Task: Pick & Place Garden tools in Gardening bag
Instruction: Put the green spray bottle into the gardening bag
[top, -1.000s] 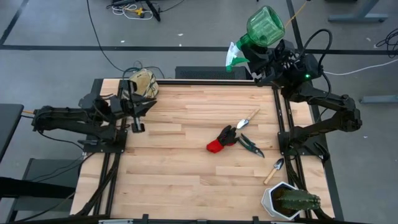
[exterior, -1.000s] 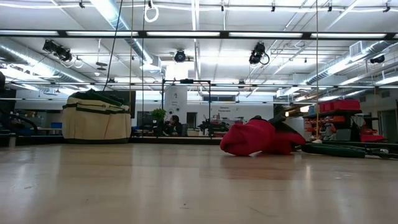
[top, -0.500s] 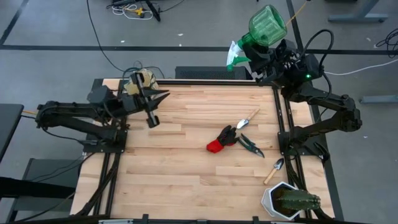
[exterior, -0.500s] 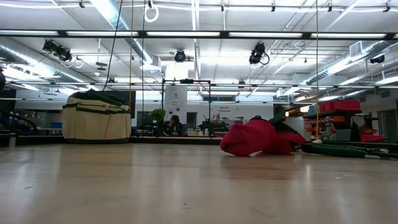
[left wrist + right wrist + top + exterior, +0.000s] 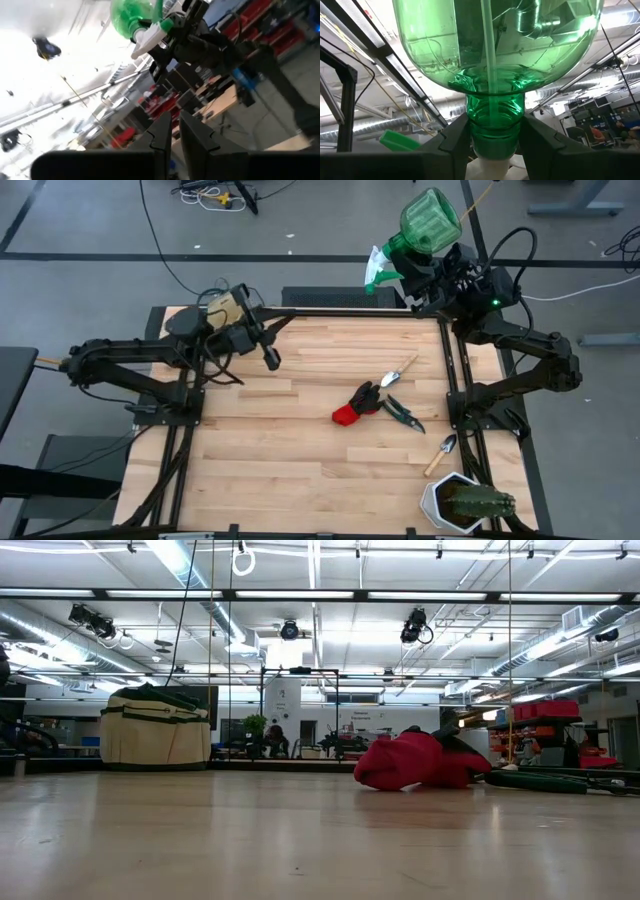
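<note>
My right gripper [image 5: 495, 137] is raised over the table's far right corner, shut on the green spray bottle [image 5: 430, 220]. My left gripper [image 5: 268, 358] hangs shut with nothing in it over the far left part of the table, to the right of the beige gardening bag [image 5: 228, 305], which stands on its base in the far left corner [image 5: 155, 730]. The red-and-black glove [image 5: 355, 405], the pruning shears [image 5: 403, 413] and a wooden-handled trowel [image 5: 400, 372] lie flat mid-table. A second trowel [image 5: 441, 452] lies near the right edge. My right gripper pinches the spray bottle's neck [image 5: 495, 112] between its two fingers [image 5: 455, 135], just under the round green body. The fingers slant upward, and the body [image 5: 495, 45] stands out beyond their tips. The bottle is lifted clear of the table, its white sprayer head [image 5: 378, 270] by the fingers.
A white pot with a green cactus [image 5: 460, 502] stands at the near right corner. Bare wood lies across the table's near left and middle [image 5: 270, 450]. Dark frame rails run along both sides of the table.
My left gripper has swung to the right and toward the table's far edge, rising a little and rolling about its own axis, still shut. The right gripper and the bottle have kept still.
</note>
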Available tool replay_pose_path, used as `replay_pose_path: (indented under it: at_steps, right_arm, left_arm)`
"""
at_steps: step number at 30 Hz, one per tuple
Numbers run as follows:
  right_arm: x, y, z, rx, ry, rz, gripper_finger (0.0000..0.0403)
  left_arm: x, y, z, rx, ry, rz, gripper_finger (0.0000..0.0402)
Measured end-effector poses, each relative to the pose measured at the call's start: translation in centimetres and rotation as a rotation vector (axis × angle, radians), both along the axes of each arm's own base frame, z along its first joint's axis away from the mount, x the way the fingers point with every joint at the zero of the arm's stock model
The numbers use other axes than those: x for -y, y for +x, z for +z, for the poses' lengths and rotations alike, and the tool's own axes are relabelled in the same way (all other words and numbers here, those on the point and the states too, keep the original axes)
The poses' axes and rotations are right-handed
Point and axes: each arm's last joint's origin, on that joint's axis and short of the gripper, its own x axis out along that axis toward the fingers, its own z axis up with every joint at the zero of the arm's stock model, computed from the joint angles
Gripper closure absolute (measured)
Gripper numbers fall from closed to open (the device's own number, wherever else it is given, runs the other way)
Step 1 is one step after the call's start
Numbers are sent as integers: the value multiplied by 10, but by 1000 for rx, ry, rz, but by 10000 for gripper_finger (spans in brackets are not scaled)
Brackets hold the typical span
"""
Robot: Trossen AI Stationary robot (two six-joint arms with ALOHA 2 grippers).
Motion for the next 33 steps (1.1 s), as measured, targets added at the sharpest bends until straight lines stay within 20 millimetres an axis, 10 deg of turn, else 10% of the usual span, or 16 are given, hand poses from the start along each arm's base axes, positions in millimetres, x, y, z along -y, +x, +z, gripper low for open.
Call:
replay_pose_path:
  at_steps: [20, 33]
  right_arm:
    - [0, -1, 1, 10, -2, 0, 254]
    - [-1, -4, 5, 67, 18, 32, 254]
  left_arm:
    - [-5, 25, 6, -88, 388, 187, 199]
    - [-24, 47, -1, -13, 543, 277, 179]
